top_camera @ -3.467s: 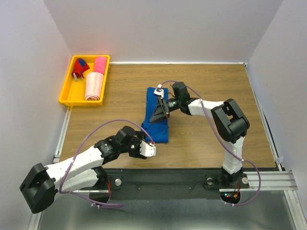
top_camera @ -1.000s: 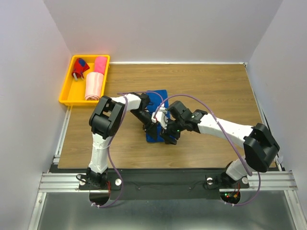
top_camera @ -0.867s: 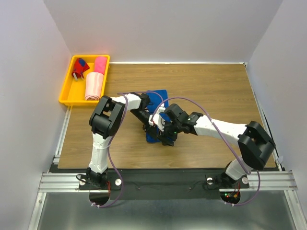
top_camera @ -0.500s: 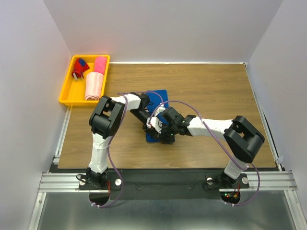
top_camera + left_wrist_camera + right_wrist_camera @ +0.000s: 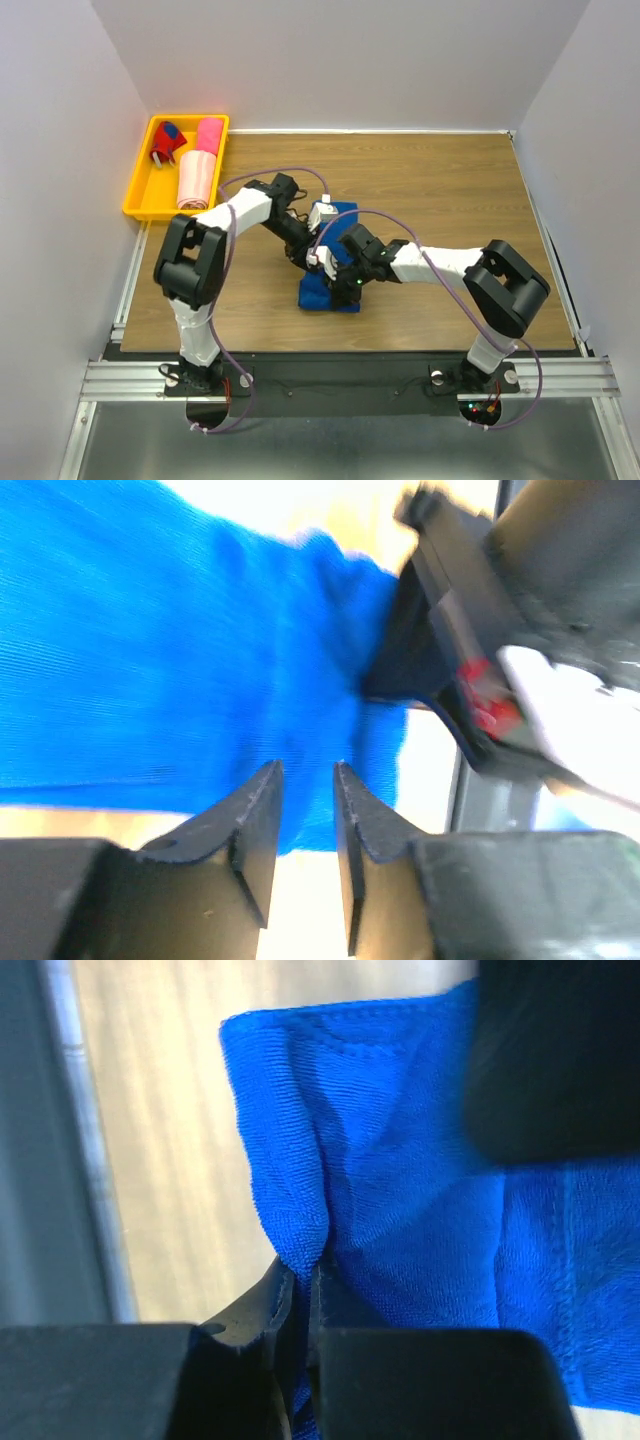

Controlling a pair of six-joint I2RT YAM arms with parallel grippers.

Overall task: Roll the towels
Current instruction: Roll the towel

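Observation:
A royal blue towel (image 5: 330, 290) lies lengthwise mid-table, its near end bunched up. My right gripper (image 5: 340, 284) is over that near end; in the right wrist view the right gripper (image 5: 305, 1272) is shut on a pinched fold of the blue towel (image 5: 420, 1220). My left gripper (image 5: 310, 245) sits at the towel's left side. In the left wrist view the left gripper (image 5: 306, 770) stands slightly open, nothing clamped, with the blue towel (image 5: 180, 660) just past its tips. A hot pink towel (image 5: 209, 135) and a pale pink towel (image 5: 196, 180) lie in the tray.
The yellow tray (image 5: 138, 190) sits at the far left corner and also holds a small red and blue item (image 5: 166, 146). The right gripper's body (image 5: 510, 650) crowds the left wrist view. Bare wood stretches to the right (image 5: 460, 190).
The right gripper has shut on a fold of the blue towel. The left gripper's jaws have parted off the towel and its arm's elbow has swung out to the left.

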